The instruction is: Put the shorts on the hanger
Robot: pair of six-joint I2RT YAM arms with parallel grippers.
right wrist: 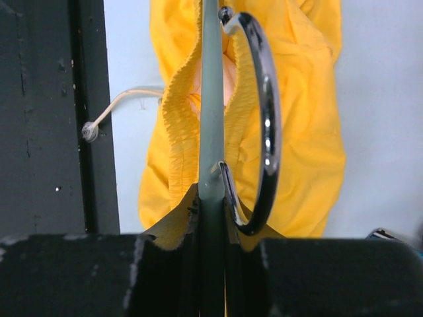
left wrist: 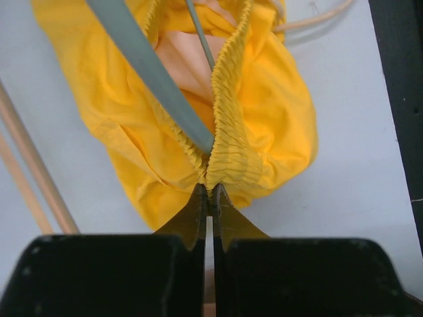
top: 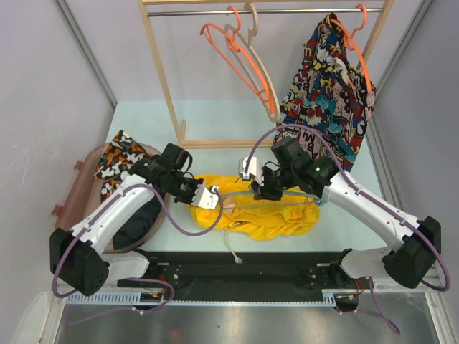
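Top view, nearest things first.

- The whitish drawstring trails off the shorts toward 6 o'clock.
- The shorts lie bunched on the counter at centre, between my two claws.
- My left claw reaches in from 8 o'clock. It is pinched tight on the gathered elastic waistband, with yellow fabric caught between the fingertips.
- My right claw reaches in from 4 o'clock. It is clamped narrow on the neck of the hanger, just below its metal hook.
- The left wrist view shows the hanger's pale bar running into the waistband opening, inside the elastic. I cannot tell how far in its far end reaches.
- At 9 o'clock a brownish tub holds a patterned cloth.
- At 12 o'clock stands a wooden rack carrying an orange hanger and a beige hanger.
- At 1 o'clock a comic-print garment hangs from the same rail.
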